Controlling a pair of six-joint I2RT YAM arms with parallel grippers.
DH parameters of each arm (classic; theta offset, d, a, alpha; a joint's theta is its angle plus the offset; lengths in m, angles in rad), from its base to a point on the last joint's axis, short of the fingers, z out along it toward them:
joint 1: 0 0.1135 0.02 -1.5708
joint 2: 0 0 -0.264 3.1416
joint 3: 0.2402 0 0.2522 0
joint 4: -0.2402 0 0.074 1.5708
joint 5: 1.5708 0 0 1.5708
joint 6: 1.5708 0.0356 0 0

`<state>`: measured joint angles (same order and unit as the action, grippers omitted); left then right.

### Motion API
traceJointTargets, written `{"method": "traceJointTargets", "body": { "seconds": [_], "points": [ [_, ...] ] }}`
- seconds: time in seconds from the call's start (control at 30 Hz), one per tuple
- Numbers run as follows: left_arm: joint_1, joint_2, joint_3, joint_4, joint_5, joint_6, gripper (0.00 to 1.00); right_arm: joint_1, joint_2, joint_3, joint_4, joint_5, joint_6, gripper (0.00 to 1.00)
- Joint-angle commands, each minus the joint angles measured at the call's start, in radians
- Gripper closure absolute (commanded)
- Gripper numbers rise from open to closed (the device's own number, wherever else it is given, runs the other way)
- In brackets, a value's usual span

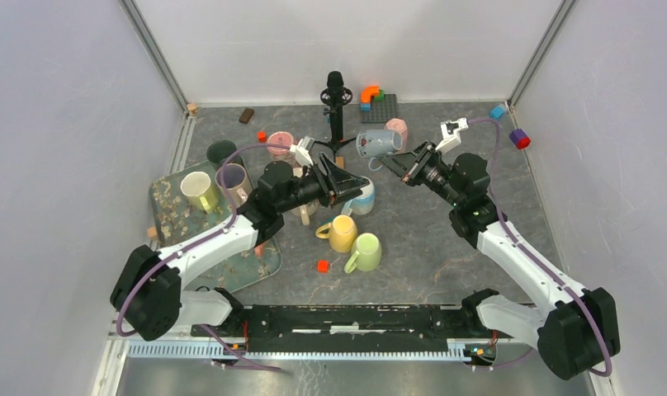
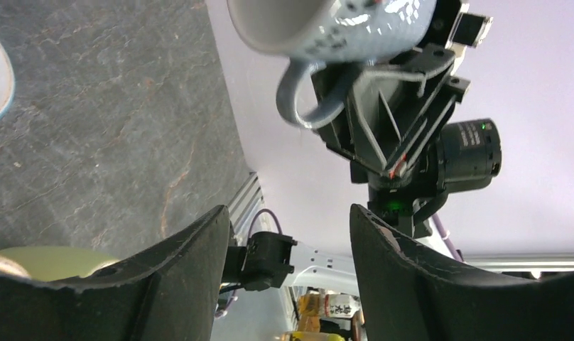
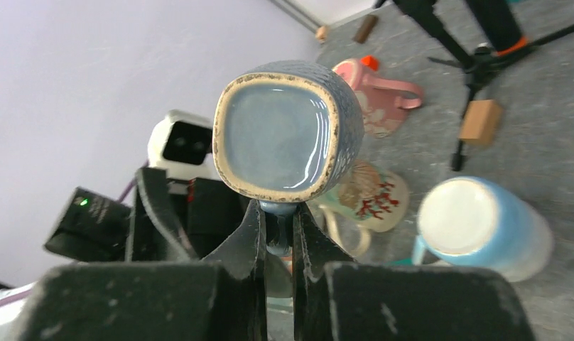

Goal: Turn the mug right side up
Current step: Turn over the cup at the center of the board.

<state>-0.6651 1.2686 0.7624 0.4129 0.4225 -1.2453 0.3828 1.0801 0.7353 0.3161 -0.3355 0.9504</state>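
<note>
The grey-blue mug (image 1: pixel 378 143) hangs sideways in the air behind the table's middle. My right gripper (image 1: pixel 398 165) is shut on its handle. In the right wrist view one flat end of the mug (image 3: pixel 288 131) faces the camera, and the handle sits pinched between the fingers of the right gripper (image 3: pixel 277 213). My left gripper (image 1: pixel 347 186) stands just below and left of the mug, open, with nothing between its fingers. The left wrist view shows the mug (image 2: pixel 334 28) above the open left gripper (image 2: pixel 290 234), apart from it.
A light blue mug (image 1: pixel 365 196) lies by the left gripper. Yellow (image 1: pixel 343 233) and green (image 1: pixel 365 252) mugs and a red cube (image 1: pixel 322 266) sit nearer. A tray (image 1: pixel 169 219) at left holds three cups. A black stand (image 1: pixel 337 99), a pink mug (image 1: pixel 281 144) and blocks are behind.
</note>
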Motion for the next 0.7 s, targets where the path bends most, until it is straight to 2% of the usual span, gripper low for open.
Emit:
{"method": "traceJointTargets", "body": {
  "seconds": [0.0, 0.67],
  "points": [
    [0.015, 0.025, 0.025, 0.175, 0.033, -0.092, 0.33, 0.046, -0.020, 0.007, 0.176, -0.022, 0.087, 1.00],
    [0.072, 0.062, 0.013, 0.342, 0.122, -0.192, 0.52, 0.117, 0.054, -0.018, 0.367, -0.083, 0.234, 1.00]
  ]
}}
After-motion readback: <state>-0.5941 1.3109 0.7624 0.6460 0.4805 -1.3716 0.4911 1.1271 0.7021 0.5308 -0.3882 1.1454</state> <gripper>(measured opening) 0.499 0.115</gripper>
